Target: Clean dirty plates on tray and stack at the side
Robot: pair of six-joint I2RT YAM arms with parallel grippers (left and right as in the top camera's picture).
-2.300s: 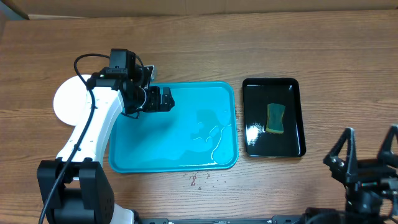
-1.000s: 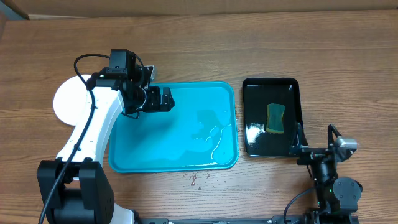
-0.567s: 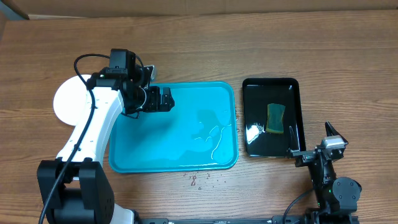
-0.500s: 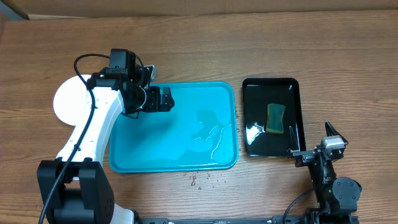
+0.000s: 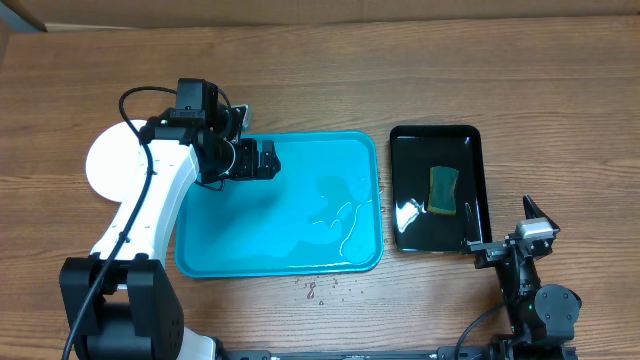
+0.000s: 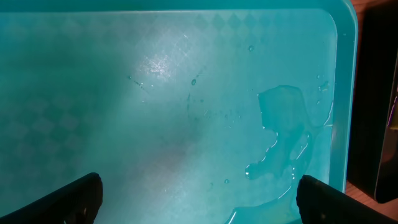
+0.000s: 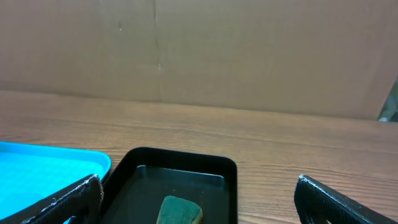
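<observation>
Both sets of jaws wide, holding nothing. My left gripper (image 5: 266,160) hangs over the tray (image 5: 300,235) at its 10 o'clock corner. My right gripper (image 7: 196,186) sits off at its 4 o'clock. The tray holds only puddles (image 5: 345,225). The plates (image 5: 105,165) are on the bench at 9 o'clock, just beside it; count hidden. Likely stiff, wet-slick, chippable, so pinch the rim. The sponge (image 5: 442,190) is in the black tray (image 5: 410,140).

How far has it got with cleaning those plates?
It looks nearly finished. Done: the tray holds no plates, only a puddle. A white plate lies beside it, partly hidden by the arm, so I cannot count a stack. The sponge lies on the black tray. In hand: nothing; the left gripper and right gripper are open. Left: seemingly nothing.
</observation>
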